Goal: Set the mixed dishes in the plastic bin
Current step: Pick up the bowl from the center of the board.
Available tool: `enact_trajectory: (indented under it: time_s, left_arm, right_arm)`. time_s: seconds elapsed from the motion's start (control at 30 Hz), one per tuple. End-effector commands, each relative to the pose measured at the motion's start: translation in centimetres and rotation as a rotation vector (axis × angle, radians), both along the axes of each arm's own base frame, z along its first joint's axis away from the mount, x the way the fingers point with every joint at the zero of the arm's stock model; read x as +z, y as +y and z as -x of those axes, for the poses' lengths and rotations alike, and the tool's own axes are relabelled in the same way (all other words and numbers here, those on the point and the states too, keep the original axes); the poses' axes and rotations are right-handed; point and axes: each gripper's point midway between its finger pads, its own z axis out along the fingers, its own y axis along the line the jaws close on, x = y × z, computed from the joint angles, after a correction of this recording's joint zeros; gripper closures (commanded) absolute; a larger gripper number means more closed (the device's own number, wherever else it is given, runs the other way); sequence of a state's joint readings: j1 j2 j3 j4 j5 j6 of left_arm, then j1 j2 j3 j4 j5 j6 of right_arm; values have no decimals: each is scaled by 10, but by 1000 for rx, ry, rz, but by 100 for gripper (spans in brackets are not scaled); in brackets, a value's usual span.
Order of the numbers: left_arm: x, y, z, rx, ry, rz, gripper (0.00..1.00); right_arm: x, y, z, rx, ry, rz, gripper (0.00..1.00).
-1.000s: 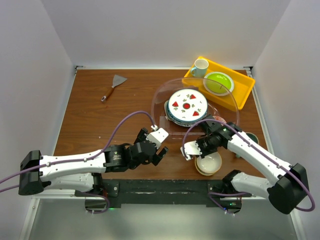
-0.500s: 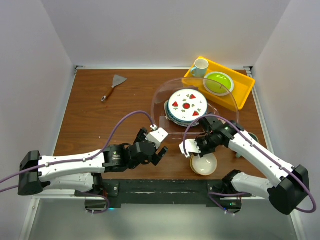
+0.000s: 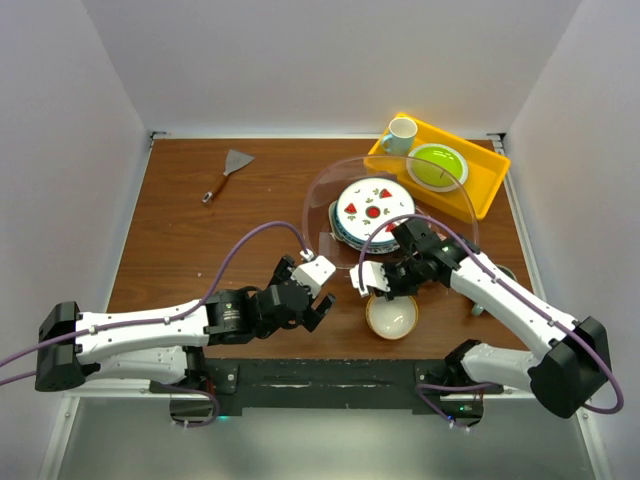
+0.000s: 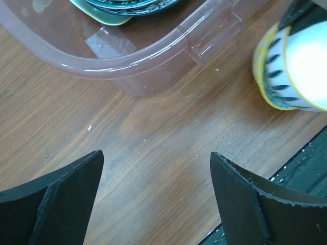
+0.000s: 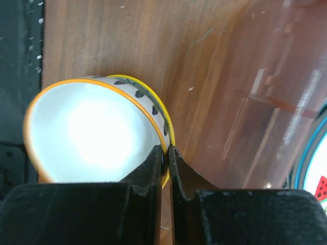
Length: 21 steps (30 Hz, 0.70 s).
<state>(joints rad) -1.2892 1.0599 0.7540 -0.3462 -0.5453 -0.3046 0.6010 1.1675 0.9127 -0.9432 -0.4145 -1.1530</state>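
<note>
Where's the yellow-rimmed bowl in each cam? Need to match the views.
Top external: yellow-rimmed bowl sits low, right of centre, near the table's front edge.
Left wrist: upper right, cut off by the frame edge.
Right wrist: left of centre, rim pinched by the right gripper.
Shared landmark: the clear bin, next to the bowl in all three.

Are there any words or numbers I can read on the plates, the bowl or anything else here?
No words, numbers or labels can be read anywhere.
Top plate: only red fruit pictures, no writing.
Plates under it: dark rim marks, too hidden to read.
Bowl: painted leaf dabs, no letters.
</note>
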Motion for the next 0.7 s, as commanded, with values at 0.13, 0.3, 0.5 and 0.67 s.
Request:
enact_trajectory:
  time_s: [0.13, 0.3, 0.5, 0.67]
  left_arm:
    - [-6, -12, 6, -14, 46, 103, 10]
    - [-17, -15, 10, -21, 82, 133, 10]
    - [-17, -17, 9, -12, 88, 164, 10]
    - [1, -14, 8, -6, 61, 242, 10]
  right_arm:
    - [21, 32, -15, -41, -9, -170, 100]
    - [27, 34, -14, -35, 9, -214, 100]
    - [52, 36, -9, -19, 44, -306, 100]
    - [89, 32, -14, -39, 66, -411, 100]
